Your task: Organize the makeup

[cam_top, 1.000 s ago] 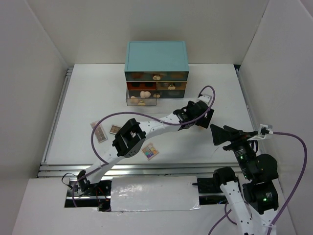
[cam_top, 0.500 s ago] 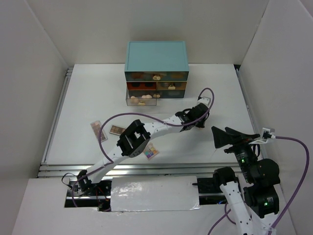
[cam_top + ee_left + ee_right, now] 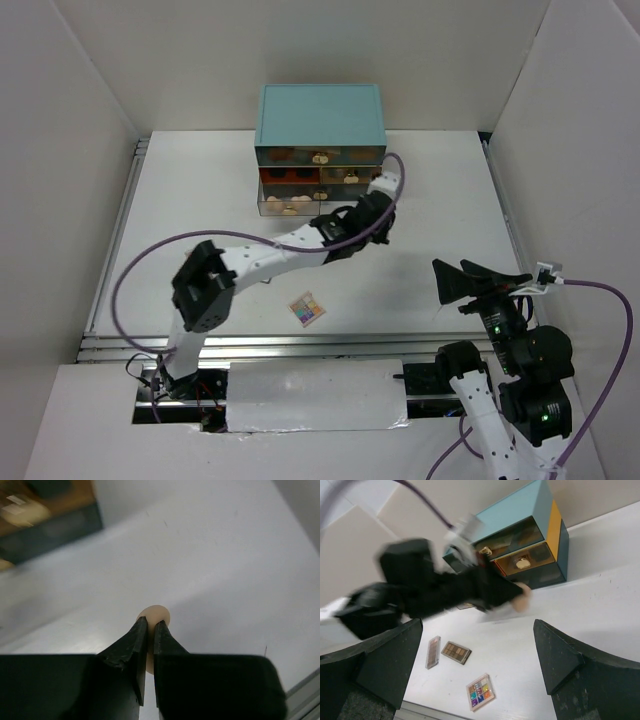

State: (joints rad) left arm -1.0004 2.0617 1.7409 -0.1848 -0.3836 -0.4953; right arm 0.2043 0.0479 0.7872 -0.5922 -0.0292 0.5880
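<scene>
Left pincer tight around peach sponge

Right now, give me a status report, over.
Left gripper shut on peach sponge, near teal drawers. Right gripper open, empty. Square palette loose on table. Nothing blocking seen.

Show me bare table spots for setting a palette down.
Bare: left of the chest; right of it; between square palette and right gripper. Crowded: before the open drawer, where the left gripper holds a sponge.
</scene>
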